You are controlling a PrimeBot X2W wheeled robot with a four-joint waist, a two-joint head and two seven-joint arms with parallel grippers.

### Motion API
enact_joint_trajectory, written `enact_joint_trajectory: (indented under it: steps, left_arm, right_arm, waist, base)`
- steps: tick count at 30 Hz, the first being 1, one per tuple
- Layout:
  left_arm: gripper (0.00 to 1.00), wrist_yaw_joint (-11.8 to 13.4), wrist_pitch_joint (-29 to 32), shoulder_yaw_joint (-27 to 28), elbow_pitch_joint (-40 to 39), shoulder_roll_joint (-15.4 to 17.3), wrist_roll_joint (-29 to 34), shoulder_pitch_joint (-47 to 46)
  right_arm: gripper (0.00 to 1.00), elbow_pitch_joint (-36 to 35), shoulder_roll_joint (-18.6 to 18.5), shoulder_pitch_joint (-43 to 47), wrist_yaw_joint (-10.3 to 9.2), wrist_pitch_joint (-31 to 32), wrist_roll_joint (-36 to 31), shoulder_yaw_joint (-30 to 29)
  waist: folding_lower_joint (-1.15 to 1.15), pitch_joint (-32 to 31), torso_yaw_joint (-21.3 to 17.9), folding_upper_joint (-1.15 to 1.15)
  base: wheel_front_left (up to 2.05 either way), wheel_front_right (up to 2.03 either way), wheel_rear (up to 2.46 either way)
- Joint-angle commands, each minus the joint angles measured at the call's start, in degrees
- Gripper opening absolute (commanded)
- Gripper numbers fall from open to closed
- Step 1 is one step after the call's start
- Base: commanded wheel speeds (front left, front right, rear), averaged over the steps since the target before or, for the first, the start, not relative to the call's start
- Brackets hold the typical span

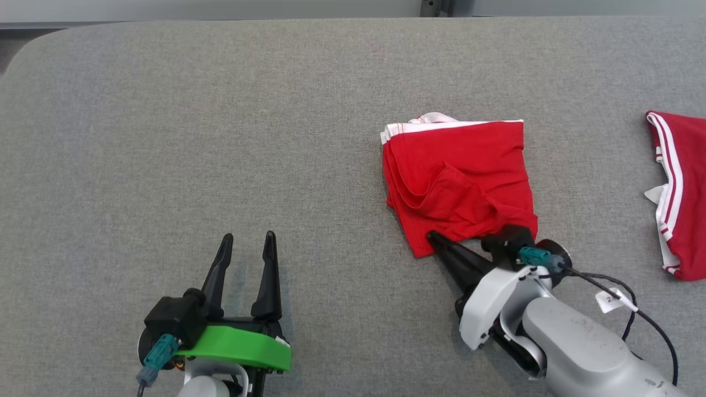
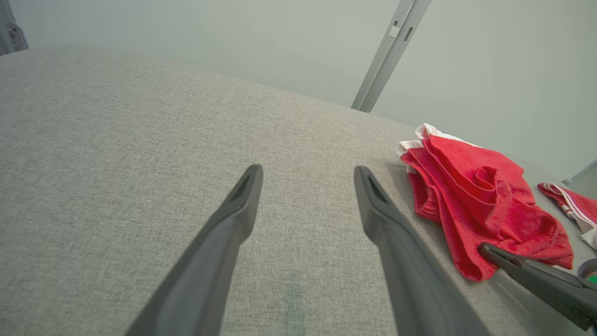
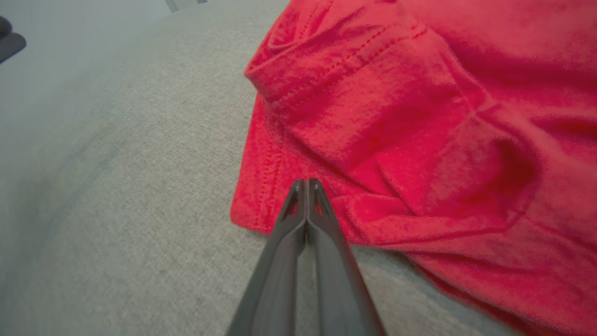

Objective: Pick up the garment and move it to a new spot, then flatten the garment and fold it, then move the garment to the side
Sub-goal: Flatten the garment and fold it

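Lying folded on grey surface (image 1: 220, 110): red shorts (image 1: 458, 176), likely soft, light. Right claw (image 1: 431, 236) pressed together, tips on shorts' near corner. Left claw (image 1: 248, 237) spread, well left of shorts. Best hold: near hem, all layers.

The red garment (image 1: 458, 171), maybe shorts, lies folded and lumpy on the gray table (image 1: 220, 110), white band at its far edge.
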Motion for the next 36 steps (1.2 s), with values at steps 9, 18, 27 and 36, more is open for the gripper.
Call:
enact_joint_trajectory:
  steps: [9, 18, 27, 36]
  left_arm:
    - [1.0, 1.18, -0.16, 0.68, 0.25, 0.05, -1.42, 3.18]
    - [1.0, 1.99, -0.16, 0.64, -0.6, 0.06, -1.45, 6.17]
    - [1.0, 1.29, -0.15, -0.09, -1.01, 0.06, -0.92, 3.45]
    - [1.0, 0.75, -0.15, 0.76, -0.42, 0.05, -0.49, 2.03]
  right_arm:
    - [0.0, -4.39, -0.51, 3.36, 0.0, -1.08, 2.03, 4.25]
    - [0.0, -12.05, -9.0, 4.05, 0.0, -0.23, 0.03, -3.74]
    - [0.0, -10.55, -13.15, 0.94, 0.0, 4.75, -1.23, -8.61]
    - [0.0, -7.48, -14.19, -0.19, 0.0, 5.72, -1.02, -7.22]
  waist:
    - [0.0, -5.97, -1.21, 0.0]
    - [0.0, -9.74, -2.33, 0.0]
    - [0.0, -4.07, -0.18, 0.0]
    - [0.0, -1.71, 1.58, 0.0]
  base:
    - [0.0, 0.0, 0.0]
    - [0.0, 0.0, 0.0]
    - [0.0, 0.0, 0.0]
    - [0.0, 0.0, 0.0]
